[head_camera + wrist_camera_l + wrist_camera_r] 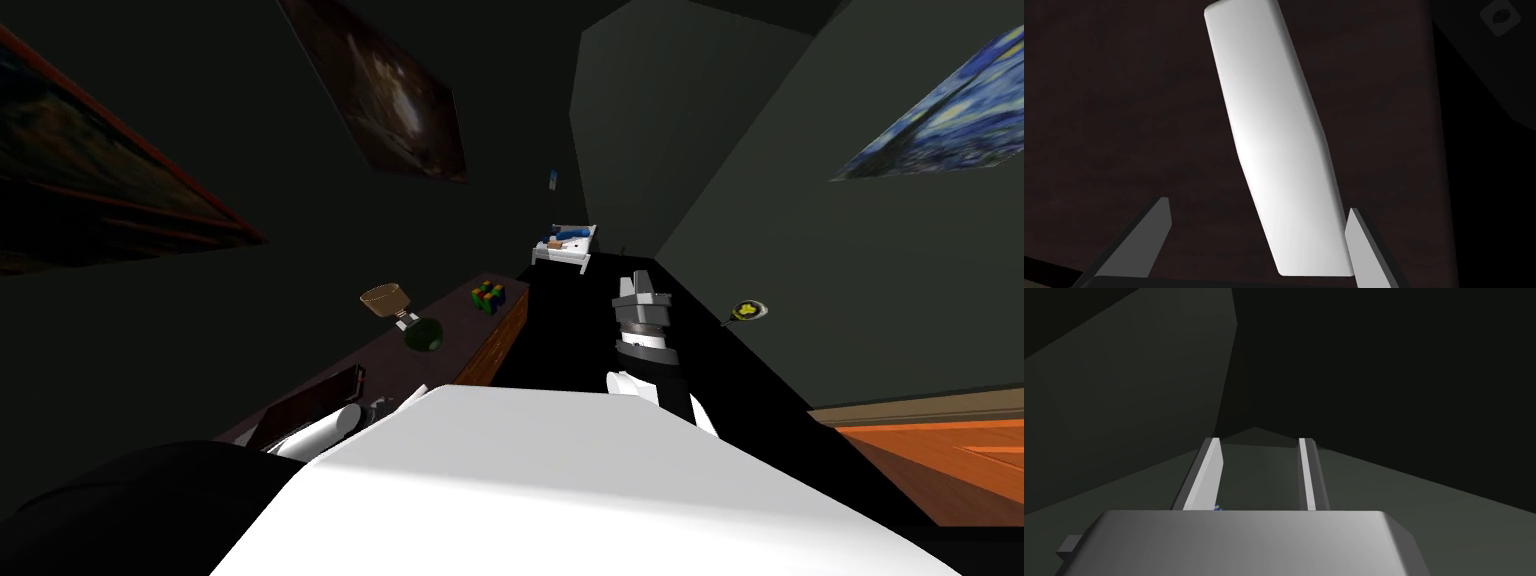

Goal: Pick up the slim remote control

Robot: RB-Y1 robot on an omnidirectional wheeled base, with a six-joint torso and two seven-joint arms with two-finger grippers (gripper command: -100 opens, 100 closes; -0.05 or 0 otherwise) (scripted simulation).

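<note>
Left end effector [1259,207] wide astride white remote [1274,140]

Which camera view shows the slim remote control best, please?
The left wrist view: the white remote control lies large on the dark cabinet top, its near end between the left tool's open fingers. The head view gives at most a pale sliver on that cabinet; the right wrist view faces elsewhere, past the open right tool.

The remote [1274,140] looks smooth and white, with a soft sheen. The tabletop [1124,110] beneath is dark, matt wood.
</note>
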